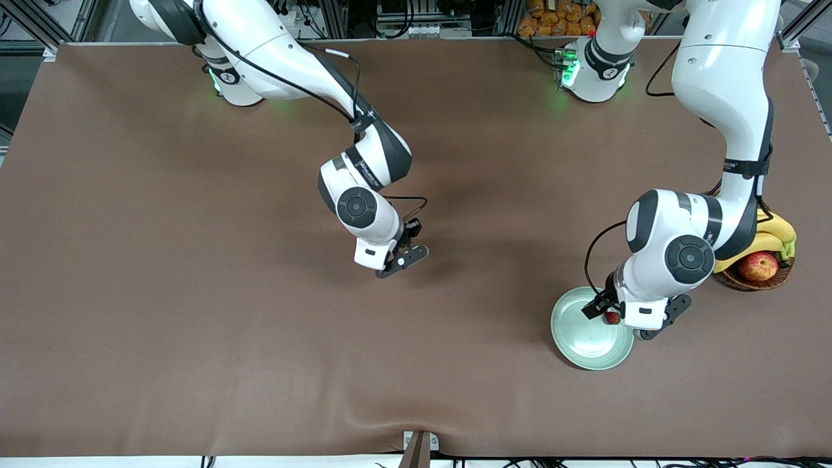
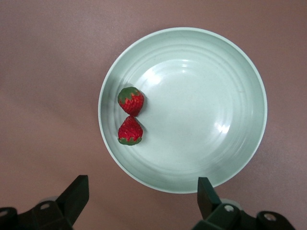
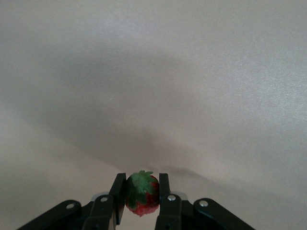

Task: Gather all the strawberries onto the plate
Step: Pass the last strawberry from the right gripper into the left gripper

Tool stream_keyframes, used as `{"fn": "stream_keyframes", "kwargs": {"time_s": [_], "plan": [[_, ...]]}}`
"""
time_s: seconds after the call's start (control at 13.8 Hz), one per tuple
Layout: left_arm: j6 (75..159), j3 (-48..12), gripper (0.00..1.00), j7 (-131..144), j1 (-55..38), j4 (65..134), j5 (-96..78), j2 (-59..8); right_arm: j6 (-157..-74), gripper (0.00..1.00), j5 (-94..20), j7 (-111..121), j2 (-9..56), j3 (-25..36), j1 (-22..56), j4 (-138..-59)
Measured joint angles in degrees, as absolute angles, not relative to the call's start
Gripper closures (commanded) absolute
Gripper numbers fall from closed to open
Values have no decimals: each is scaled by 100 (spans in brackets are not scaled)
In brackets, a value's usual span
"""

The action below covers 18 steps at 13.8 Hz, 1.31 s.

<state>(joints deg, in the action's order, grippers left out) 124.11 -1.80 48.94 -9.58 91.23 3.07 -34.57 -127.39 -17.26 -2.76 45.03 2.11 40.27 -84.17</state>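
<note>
Strawberries head for the plate [image 1: 588, 341] near the left arm's end of the brown table [image 1: 195, 325]; from the front, the left end effector [image 1: 634, 320] hangs over its rim, the right end effector [image 1: 404, 259] over mid-table. Left wrist view: fingers [image 2: 76, 194] spread and empty above two strawberries [image 2: 131, 115] lying in the dish beside its rim. Right wrist view: fingers [image 3: 117, 192] clamp the third strawberry [image 3: 142, 193]. Best practice looks like carrying it level, lowering over bare dish, and letting the left arm clear first.
</note>
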Motion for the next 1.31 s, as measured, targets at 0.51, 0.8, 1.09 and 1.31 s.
{"fn": "stream_keyframes", "kwargs": {"time_s": [0.51,0.8,1.09,1.31], "plan": [[12411,-889,0,4953,-988,9234,307,-3447,-12894,0,-1722,-210,4586,317,3917,-8391],[12418,-1139,0,5549,-1453,9217,306,-3455,-12924,0,-1714,651,4152,366,3313,-8266],[12472,-1158,0,7156,-2416,8726,305,-3816,-11581,0,-1699,821,2990,651,2638,-8204],[12756,-1142,0,7981,-3061,8219,305,-4237,-10656,0,-1534,846,2346,810,2065,-8202]]}}
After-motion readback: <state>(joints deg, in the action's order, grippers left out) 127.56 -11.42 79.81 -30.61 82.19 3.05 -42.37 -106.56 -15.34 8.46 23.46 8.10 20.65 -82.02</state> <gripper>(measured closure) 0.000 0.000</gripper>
